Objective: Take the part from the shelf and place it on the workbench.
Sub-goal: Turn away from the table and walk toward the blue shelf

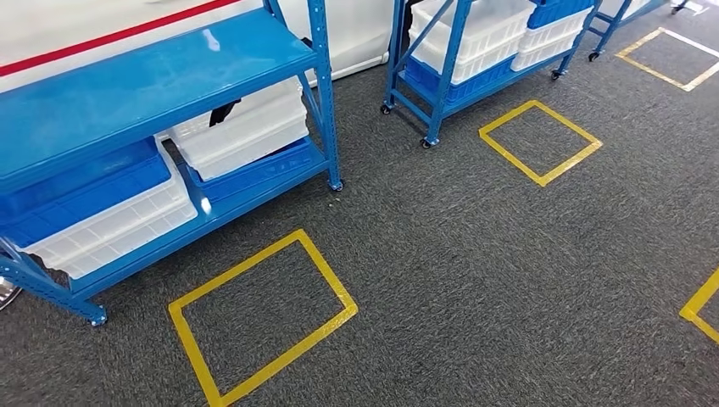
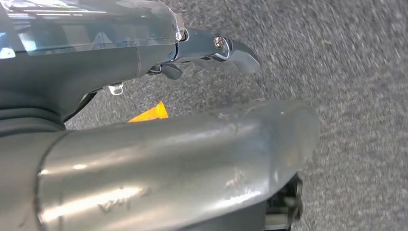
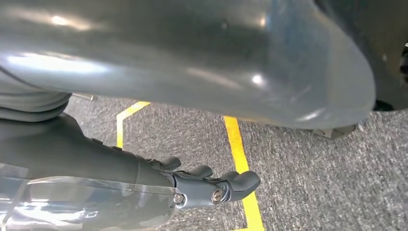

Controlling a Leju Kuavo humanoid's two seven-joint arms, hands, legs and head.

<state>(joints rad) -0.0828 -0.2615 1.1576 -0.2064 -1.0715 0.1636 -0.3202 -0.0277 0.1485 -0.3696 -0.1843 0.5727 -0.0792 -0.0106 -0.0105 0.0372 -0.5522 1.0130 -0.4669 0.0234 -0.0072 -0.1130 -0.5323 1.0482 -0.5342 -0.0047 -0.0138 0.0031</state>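
Step in hand, as judged: approach to the shelf [image 1: 153, 76]; no reach begun. The blue shelf unit is the ref. landmark. Its lower tier carries white bins [image 1: 246, 127] and a blue bin [image 1: 76, 182]; a dark item [image 1: 225, 110] pokes out above the white bin stack under the top board, poss. the part, but too small to confirm, so part location inside the shelf can't be told for certain. A yellow tape square [image 1: 263, 314] lies on the grey carpet just in front of the shelf; a second wheeled rack [image 1: 483, 51] stands well apart to the far side, with another tape square [image 1: 540, 142] in front of it. No desk seen in these frames. Recommendation: robot should square up to the shelf, prob. standing at the near tape square, stop fully, confirm the part visually, then raise one arm w/o clipping the top board or upright post. Left hand [image 2: 211, 48]: hangs over carpet, dark fingers roughly extended, nothing in them, touching nothing; reads as open and empty. Right hand [image 3: 211, 185]: hangs over carpet above a yellow tape line, fingers slightly curved but apart, nothing held, no contact; also open and empty. Risk noted: bins sit close under the top board, so clearance for a hand looks tight.
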